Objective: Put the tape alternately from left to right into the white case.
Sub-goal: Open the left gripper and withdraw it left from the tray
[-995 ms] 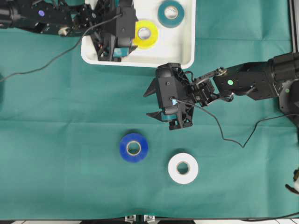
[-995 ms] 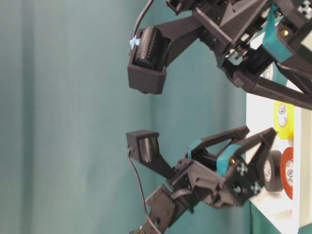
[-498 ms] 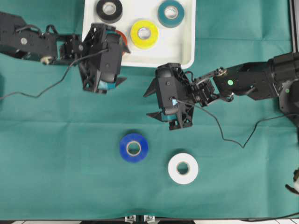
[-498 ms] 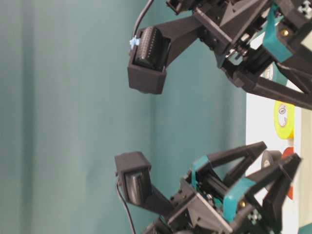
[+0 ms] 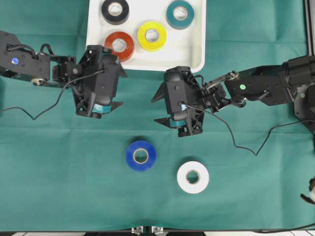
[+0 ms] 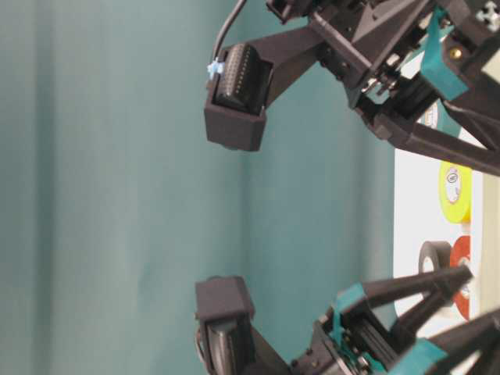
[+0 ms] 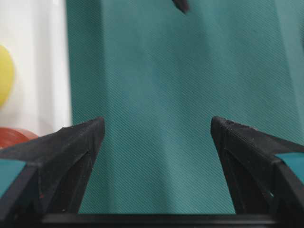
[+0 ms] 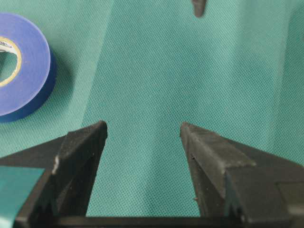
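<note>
Here, four glossy tape rolls (image 5: 152, 36) are seen in the shallow white plastic case (image 5: 194, 49); both grippers' fingers (image 7: 76, 142) are spread, empty, over the green desk (image 5: 59, 172).

In the case (image 5: 196, 49): I count four tape rolls (image 5: 151, 36).
On the table (image 5: 59, 172): two rolls (image 5: 141, 155) below the case, side by side.

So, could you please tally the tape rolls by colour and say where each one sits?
black roll: 1, in the white case
orange-red roll: 1, in case
yellow roll: 1, in case
teal roll: 1, in case
blue roll: 1, on cloth
white roll: 1, on cloth
Total: 6
</note>
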`<state>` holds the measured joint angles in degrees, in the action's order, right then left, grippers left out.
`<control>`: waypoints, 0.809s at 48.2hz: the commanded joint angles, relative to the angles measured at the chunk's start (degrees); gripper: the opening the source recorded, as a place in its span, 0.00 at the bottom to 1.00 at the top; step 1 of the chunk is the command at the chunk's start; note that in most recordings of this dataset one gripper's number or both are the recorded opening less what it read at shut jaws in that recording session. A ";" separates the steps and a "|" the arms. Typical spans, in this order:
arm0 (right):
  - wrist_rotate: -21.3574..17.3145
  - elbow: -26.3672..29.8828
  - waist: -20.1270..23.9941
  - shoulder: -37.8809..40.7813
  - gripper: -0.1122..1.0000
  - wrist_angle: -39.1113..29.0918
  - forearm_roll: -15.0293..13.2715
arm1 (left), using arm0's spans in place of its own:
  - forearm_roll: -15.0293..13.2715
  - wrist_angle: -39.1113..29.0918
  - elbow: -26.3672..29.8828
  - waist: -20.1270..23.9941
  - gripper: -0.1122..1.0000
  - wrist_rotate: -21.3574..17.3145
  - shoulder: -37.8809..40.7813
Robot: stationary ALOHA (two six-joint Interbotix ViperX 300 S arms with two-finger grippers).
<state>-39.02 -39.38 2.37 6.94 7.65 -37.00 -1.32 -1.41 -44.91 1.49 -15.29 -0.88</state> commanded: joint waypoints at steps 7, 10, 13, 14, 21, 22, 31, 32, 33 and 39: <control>-0.09 1.05 0.18 -1.76 0.73 0.26 0.26 | -0.18 0.35 -2.20 -1.05 0.64 2.64 -2.37; -0.09 1.14 0.18 -1.76 0.73 0.26 0.26 | -0.18 0.35 -2.46 -1.05 0.64 3.43 -2.55; -0.09 1.05 0.18 -1.76 0.73 0.26 0.26 | -0.18 0.35 -2.55 -1.14 0.64 3.69 -2.72; -0.09 1.14 0.18 -1.76 0.73 0.26 0.26 | -0.18 0.35 -2.55 -1.14 0.64 3.78 -2.72; -0.09 1.05 0.18 -1.76 0.73 0.26 0.26 | -0.18 0.35 -2.55 -1.14 0.64 3.78 -2.81; -0.09 1.05 0.18 -1.76 0.73 0.26 0.26 | -0.18 0.35 -2.55 -1.14 0.64 3.78 -2.90; -0.09 1.05 0.70 -1.76 0.73 0.26 0.35 | -0.18 0.35 -2.55 -1.14 0.64 3.78 -2.81; -0.09 1.14 0.70 -1.76 0.73 0.26 0.35 | -0.18 0.35 -2.55 -1.14 0.64 3.78 -2.81; -0.09 1.05 0.88 -1.76 0.73 0.26 0.35 | -0.18 0.35 -2.55 -1.14 0.64 3.78 -2.90; -0.09 1.14 1.58 -1.76 0.73 0.18 0.35 | -0.18 0.35 -2.46 -1.14 0.64 3.78 -2.90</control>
<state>-39.02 -39.38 3.25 6.94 7.65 -36.83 -1.41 -1.32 -47.11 0.53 -11.60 -2.37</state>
